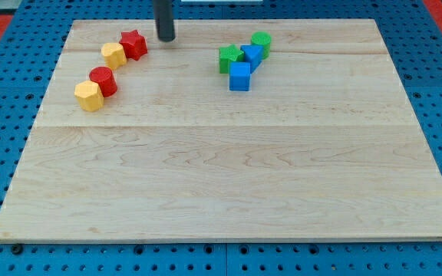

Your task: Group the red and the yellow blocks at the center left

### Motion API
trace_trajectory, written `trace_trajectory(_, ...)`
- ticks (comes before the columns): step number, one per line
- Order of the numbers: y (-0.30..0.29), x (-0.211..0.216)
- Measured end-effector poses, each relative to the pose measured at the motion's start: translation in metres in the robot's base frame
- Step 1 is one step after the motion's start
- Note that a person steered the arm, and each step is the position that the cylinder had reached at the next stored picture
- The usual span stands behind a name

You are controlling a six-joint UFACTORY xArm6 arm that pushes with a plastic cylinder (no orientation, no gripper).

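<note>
1. Red blocks number two, and you will find both in the upper left of the frame; a red star-shaped block (134, 44) lies nearest the view's top, and a red cylinder (103, 80) lies lower and further left.
2. Yellow blocks also number two; one yellow block (113, 55), heart-shaped, touches the red star-shaped block on its lower left side; the other yellow block (89, 96), hexagonal, touches the red cylinder on its lower left side.
3. You can see these four as two red-and-yellow pairs, one pair just above and right of the other, near each other but with a small gap between the pairs.
4. My tip (165, 38) rests on the wooden board (229, 184) near the view's top edge, just to the right of the red star-shaped block; a narrow gap shows between them; the rod is a plain dark bar with nothing that spreads or pinches, and it holds nothing.
5. You will count four other blocks in a tight cluster in the upper middle of the frame, well apart from my tip; two are green and two are blue; a green cylinder (261, 42) sits at the cluster's upper right, a green star-shaped block (229, 57) at its left, a blue block (252, 55) between them, and a blue cube (240, 77) at the bottom.
</note>
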State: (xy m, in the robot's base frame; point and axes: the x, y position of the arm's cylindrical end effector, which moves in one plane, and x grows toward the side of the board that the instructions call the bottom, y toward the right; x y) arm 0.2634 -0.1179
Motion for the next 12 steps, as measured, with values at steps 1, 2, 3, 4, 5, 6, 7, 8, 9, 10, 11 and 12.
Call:
trace_trajectory(1, -0.029, 0.001)
trace_trajectory(2, -0.024, -0.034)
trace_trajectory(3, -0.034, -0.037)
trace_trajectory(4, -0.035, -0.005)
trace_trajectory(5, -0.033, 0.025)
trace_trajectory(6, -0.023, -0.027)
trace_trajectory(7, -0.073, -0.051)
trace_trajectory(8, -0.104, -0.031)
trace_trajectory(9, -0.104, 0.017)
trace_trajectory(10, -0.116, -0.007)
trace_trajectory(11, -0.117, -0.064)
trace_trajectory(12, -0.07, -0.069)
